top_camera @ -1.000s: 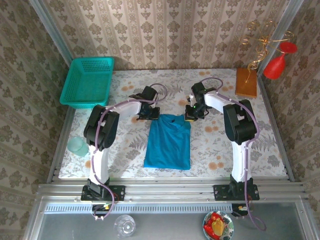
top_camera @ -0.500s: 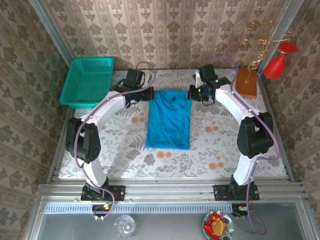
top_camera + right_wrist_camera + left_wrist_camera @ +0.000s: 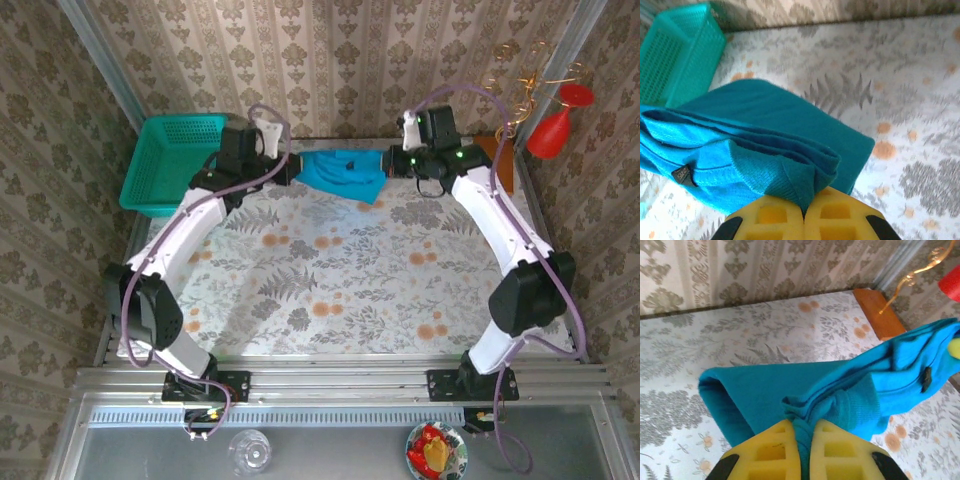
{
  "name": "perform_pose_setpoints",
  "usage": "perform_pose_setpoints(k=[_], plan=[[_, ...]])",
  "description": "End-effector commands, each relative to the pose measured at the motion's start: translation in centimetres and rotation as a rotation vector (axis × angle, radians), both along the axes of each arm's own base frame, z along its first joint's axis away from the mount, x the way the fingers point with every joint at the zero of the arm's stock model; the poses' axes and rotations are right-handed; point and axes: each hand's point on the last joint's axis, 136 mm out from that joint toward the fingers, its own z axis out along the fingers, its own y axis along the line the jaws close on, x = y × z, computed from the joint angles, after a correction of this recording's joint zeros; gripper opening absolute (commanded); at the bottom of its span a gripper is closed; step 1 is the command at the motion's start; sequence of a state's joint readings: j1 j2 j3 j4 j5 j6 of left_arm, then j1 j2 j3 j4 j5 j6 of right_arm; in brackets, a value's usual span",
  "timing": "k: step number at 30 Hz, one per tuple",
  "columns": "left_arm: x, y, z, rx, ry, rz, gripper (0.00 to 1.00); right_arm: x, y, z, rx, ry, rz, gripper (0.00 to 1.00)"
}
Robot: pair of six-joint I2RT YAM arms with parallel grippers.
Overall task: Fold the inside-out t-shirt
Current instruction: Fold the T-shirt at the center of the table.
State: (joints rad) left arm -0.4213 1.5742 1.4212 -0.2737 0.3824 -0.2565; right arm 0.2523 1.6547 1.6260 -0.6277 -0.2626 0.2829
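The flowered table [image 3: 330, 300] lies below both claws. The blue t-shirt [image 3: 340, 172] hangs bunched between them, lifted off the table, the left claw [image 3: 293, 170] clamped on one end and the right claw [image 3: 390, 165] on the other. A teal basket [image 3: 170, 165] sits left of the left claw.

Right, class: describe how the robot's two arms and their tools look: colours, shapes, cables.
The left arm and right arm have white links, black joints and purple cables looping alongside. The left tool and right tool have blocky yellow fingers with recessed pockets.
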Motion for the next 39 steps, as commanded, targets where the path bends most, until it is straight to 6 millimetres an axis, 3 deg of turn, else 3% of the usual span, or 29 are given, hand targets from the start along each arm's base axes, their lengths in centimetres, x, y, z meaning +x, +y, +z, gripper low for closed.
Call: perform_pose_setpoints(k=[1, 4, 6, 8, 13, 18, 21, 28, 34, 39], plan=[[-3.6, 0.1, -2.5, -0.025, 0.028, -0.055, 0.0, -4.2, 1.0, -2.8, -0.012, 0.061, 0.077, 0.0], [-7.2, 1.0, -5.3, -0.036, 0.073, -0.051, 0.0, -8.8, 2.5, -5.5, -0.028, 0.112, 0.138, 0.0], [-10.0, 0.6, -6.9, -0.032, 0.111, -0.077, 0.0, -11.5, 3.6, -7.1, -0.041, 0.151, 0.174, 0.0], [-12.1, 1.1, -8.6, -0.018, 0.153, -0.069, 0.0, -14.0, 4.3, -7.1, -0.03, 0.153, 0.186, 0.0], [-13.7, 3.0, -11.9, 0.022, 0.222, 0.009, 0.0, -16.3, 5.7, -9.2, -0.012, 0.192, 0.167, 0.0], [-12.0, 4.2, -14.2, 0.066, 0.309, 0.042, 0.0, -15.0, 5.5, -10.8, -0.046, 0.23, 0.097, 0.0], [-9.8, 5.1, -14.9, 0.083, 0.341, 0.056, 0.0, -13.7, 5.4, -12.1, -0.085, 0.275, 0.066, 0.0], [-6.3, 2.6, -16.1, 0.102, 0.412, -0.053, 0.0, -11.0, 3.6, -16.0, -0.071, 0.427, -0.046, 0.0], [-3.9, 1.0, -18.1, 0.122, 0.491, -0.109, 0.0, -10.1, 2.8, -19.5, -0.058, 0.537, -0.081, 0.0], [-2.1, 0.2, -19.2, 0.129, 0.493, -0.129, 0.0, -9.1, 2.2, -20.9, -0.045, 0.555, -0.099, 0.0]])
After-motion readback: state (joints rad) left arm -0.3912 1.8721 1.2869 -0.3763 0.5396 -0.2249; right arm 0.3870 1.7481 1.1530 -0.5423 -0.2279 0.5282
